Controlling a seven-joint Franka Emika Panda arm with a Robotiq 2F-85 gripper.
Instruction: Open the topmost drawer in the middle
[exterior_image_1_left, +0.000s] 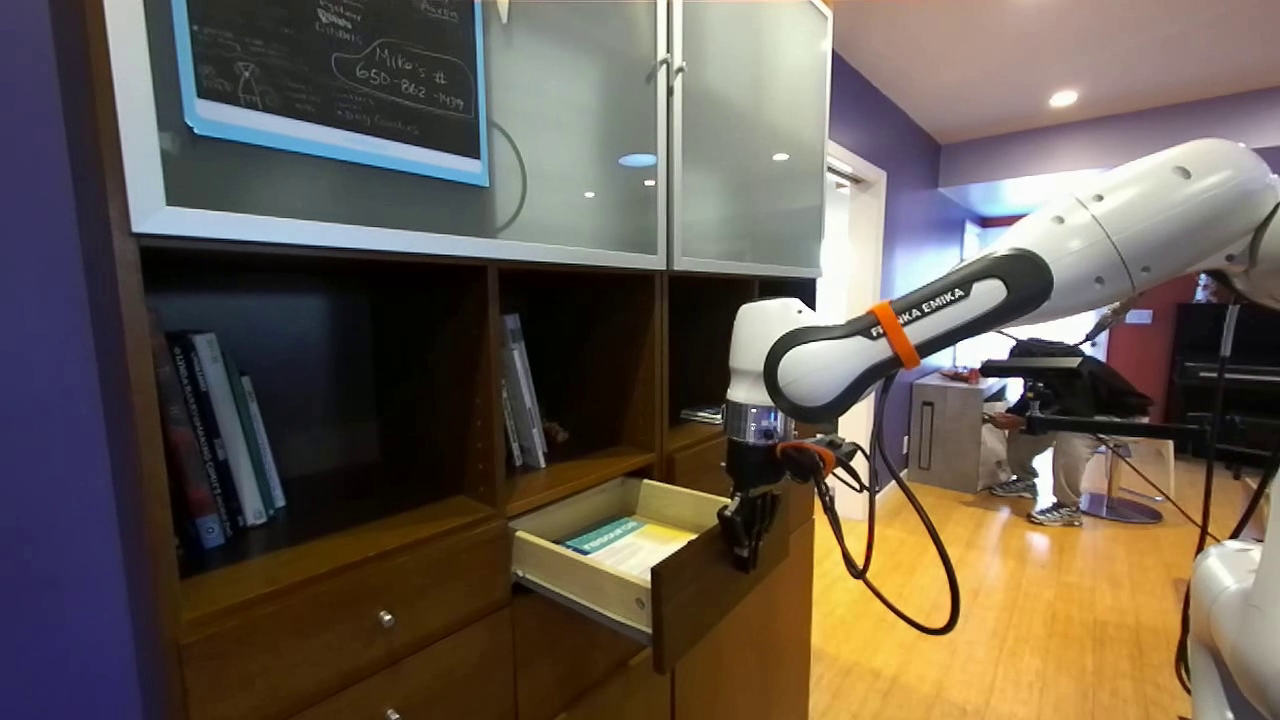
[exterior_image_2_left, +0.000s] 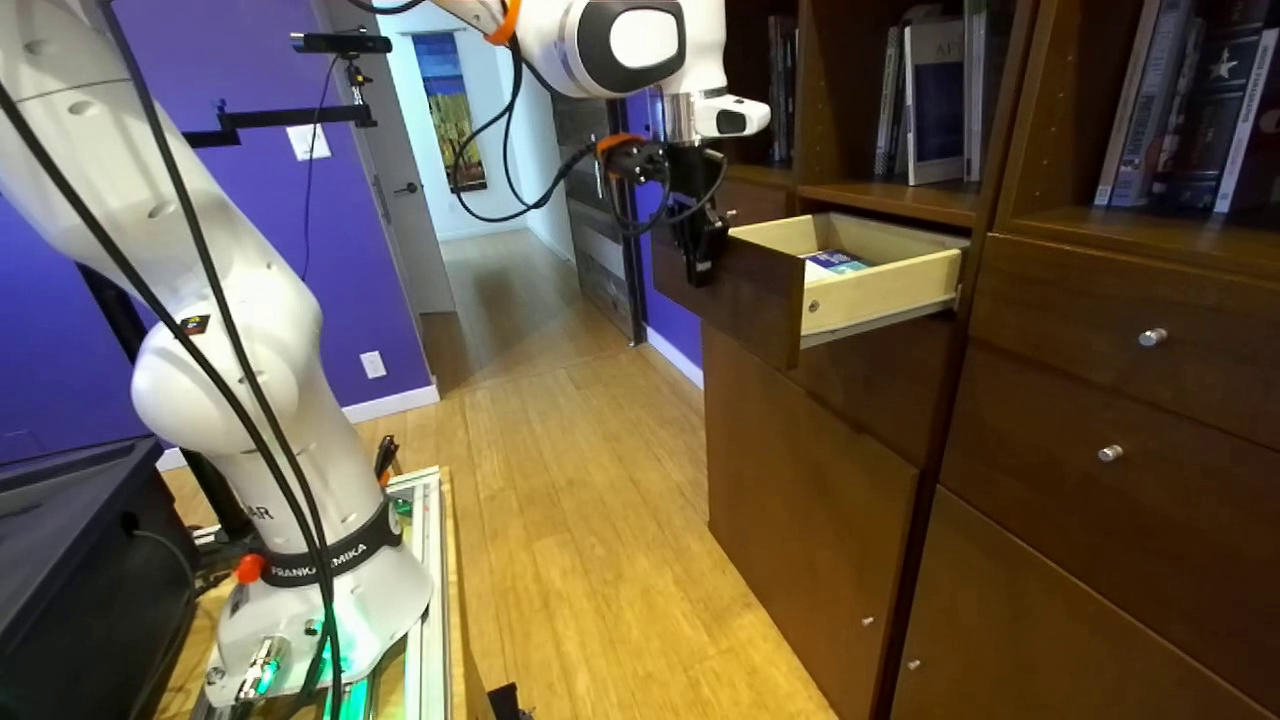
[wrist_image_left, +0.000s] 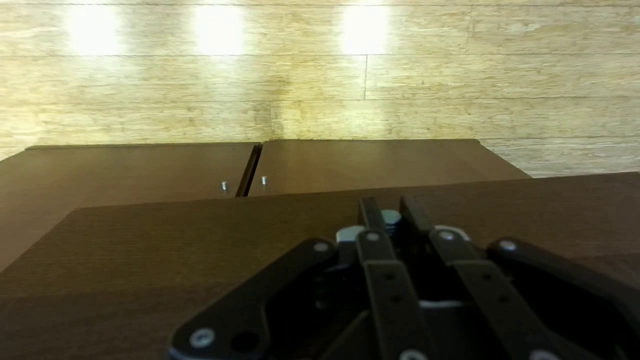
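Observation:
The topmost drawer in the middle (exterior_image_1_left: 690, 605) stands pulled well out of the brown cabinet. Its dark-brown front and pale wood box show in both exterior views, also here (exterior_image_2_left: 745, 300). Booklets or papers lie inside it. My gripper (exterior_image_1_left: 745, 555) points down at the outer face of the drawer front; it also shows in an exterior view (exterior_image_2_left: 700, 268). In the wrist view the gripper's fingertips (wrist_image_left: 387, 205) stand close on either side of the drawer's metal knob (wrist_image_left: 391, 217) and appear shut on it. The lower part of the knob is hidden between the fingers.
Closed drawers of the same brown wood (exterior_image_1_left: 330, 640) with small knobs sit beside the open one. Shelves with books (exterior_image_1_left: 225, 440) are above, and frosted glass doors (exterior_image_1_left: 590, 120) above those. Lower cabinet doors (exterior_image_2_left: 810, 500) reach down toward the wooden floor (exterior_image_2_left: 580, 520).

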